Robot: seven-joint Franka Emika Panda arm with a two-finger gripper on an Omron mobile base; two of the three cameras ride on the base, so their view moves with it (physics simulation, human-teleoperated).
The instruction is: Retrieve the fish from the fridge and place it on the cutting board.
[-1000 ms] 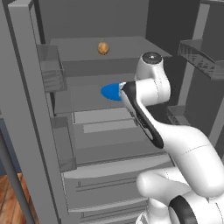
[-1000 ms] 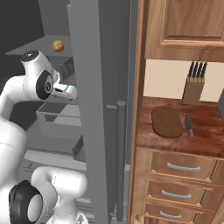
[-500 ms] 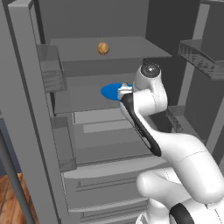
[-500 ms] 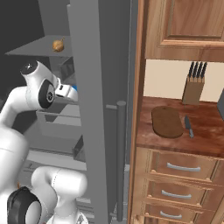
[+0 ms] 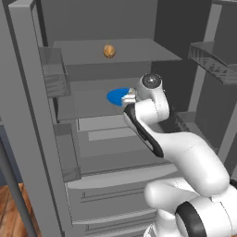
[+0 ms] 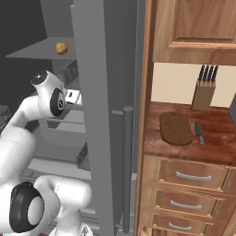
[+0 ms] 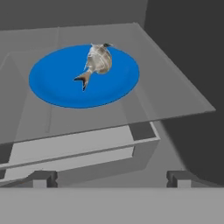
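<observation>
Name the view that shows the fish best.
The hand view: the fish lies whole and unblocked on the blue plate, tail toward the camera. The left base view shows the plate's edge beside the arm, with no fish discernible. The right base view shows no clear sign of it.

One fish (image 7: 97, 61) lies on one blue plate (image 7: 52, 83), ahead of the end effector (image 7: 111, 178), whose two fingertips (image 7: 43, 178) stand wide apart. One round orange-brown onion (image 5: 109, 50) sits on the shelf above it. There is one fridge (image 5: 28, 115) (with one long bar handle (image 6: 126, 170) on its door). Off to the end effector's right, on the table (image 6: 221, 147), lie one cutting board (image 6: 175, 128) and one loose knife (image 6: 199, 132), beside one knife block (image 6: 204, 94) showing four handles. Three drawers (image 6: 196, 176) sit below.
</observation>
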